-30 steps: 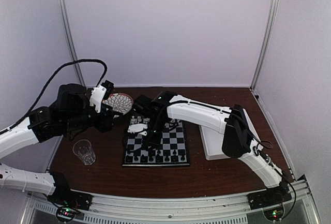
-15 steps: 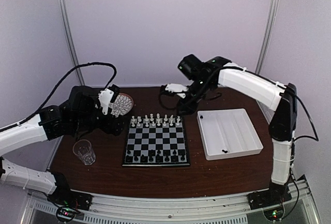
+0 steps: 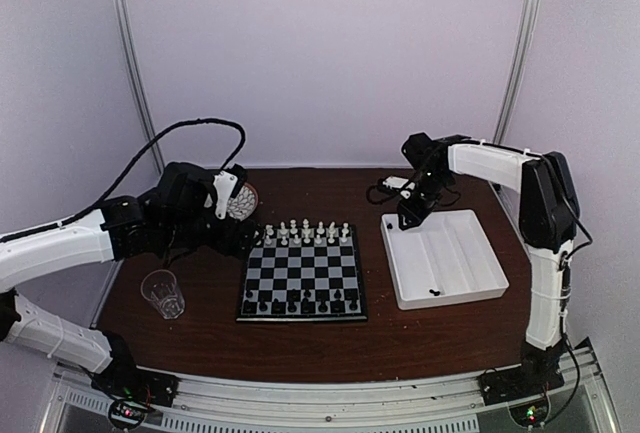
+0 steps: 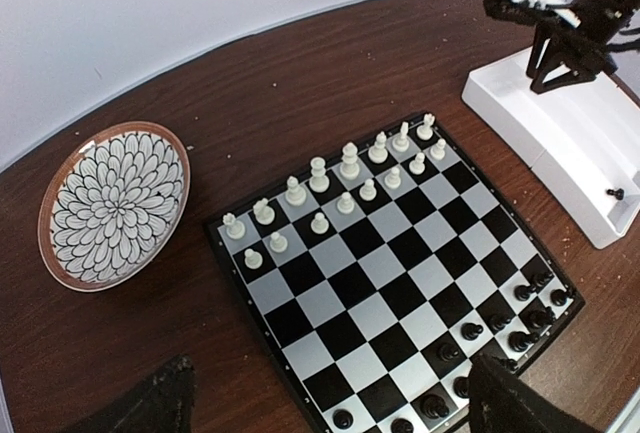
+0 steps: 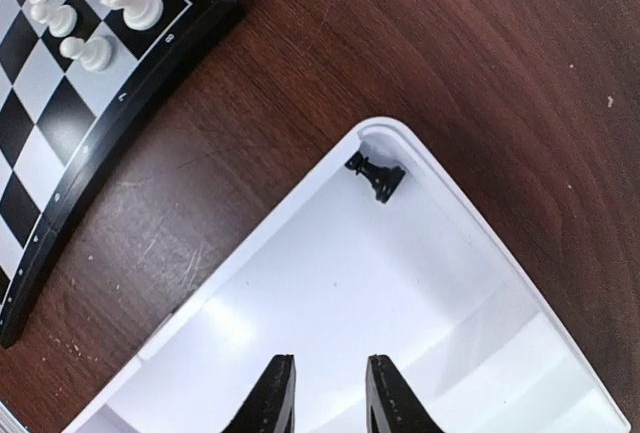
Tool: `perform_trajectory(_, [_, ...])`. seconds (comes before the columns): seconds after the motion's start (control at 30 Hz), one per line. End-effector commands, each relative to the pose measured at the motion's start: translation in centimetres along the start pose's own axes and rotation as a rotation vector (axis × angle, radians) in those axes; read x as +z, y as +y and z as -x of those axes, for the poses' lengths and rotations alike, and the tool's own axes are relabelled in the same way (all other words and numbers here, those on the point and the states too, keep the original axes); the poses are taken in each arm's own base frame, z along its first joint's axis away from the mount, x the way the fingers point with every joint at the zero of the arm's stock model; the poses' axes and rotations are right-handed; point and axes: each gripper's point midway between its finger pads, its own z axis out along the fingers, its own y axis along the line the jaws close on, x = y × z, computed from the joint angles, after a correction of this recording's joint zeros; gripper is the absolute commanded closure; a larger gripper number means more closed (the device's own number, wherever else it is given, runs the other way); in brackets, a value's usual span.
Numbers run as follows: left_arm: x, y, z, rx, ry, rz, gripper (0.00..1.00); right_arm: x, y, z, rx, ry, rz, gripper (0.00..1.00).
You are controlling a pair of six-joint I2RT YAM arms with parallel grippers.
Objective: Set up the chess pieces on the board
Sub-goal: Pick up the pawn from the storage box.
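Looking down from above first: the board (image 3: 300,271) lies in the middle of the table (image 3: 200,338). White pieces (image 3: 305,232) line its far rows and black pieces (image 3: 300,303) its near edge. The right gripper (image 3: 407,215) hangs over the far left corner of the tray (image 3: 470,288). The left gripper (image 3: 222,203) hovers by the plate (image 3: 243,200), just off the board's far left corner. A glass (image 3: 163,293) stands apart on the left. A stray black piece (image 3: 432,293) sits near the tray's front wall. Hazard: both arms work close to the board, so reaching for it together could bring them into contact.

Left wrist view: the left gripper (image 4: 330,378) is spread wide and carries nothing, with the board (image 4: 385,283) below it. The black pieces (image 4: 470,331) seem to have gaps in their rows, though the frame cuts part of them off. Hazard: fingers this wide, lowered among close-standing pieces, could topple the neighbours.

Right wrist view: the right gripper (image 5: 327,393) has its fingers narrowly parted with nothing between them, above the tray (image 5: 330,273) floor. A tipped black piece (image 5: 376,176) lies on its side, tight in the tray's corner. Hazard: the two walls leave little room for the fingers. One could strike the rim and shift the tray. An off-centre pinch could also flick the piece away. The gap probably needs widening before descent.
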Motion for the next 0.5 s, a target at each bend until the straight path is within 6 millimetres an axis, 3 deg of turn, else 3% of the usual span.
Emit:
perform_trajectory(0.0, [-0.5,-0.5,2.2,-0.051,-0.056,-0.03,0.07,1.7,-1.2,2.4,0.045,-0.053,-0.012,0.74])
perform_trajectory(0.17, [-0.6,-0.5,2.0,-0.072,-0.042,-0.031,0.09,3.8,-1.5,3.5,0.111,-0.054,0.015,0.77])
perform_trajectory(0.47, [0.1,-0.8,1.5,-0.092,-0.022,-0.043,0.11,5.0,-3.0,4.9,0.165,-0.093,-0.032,0.77])
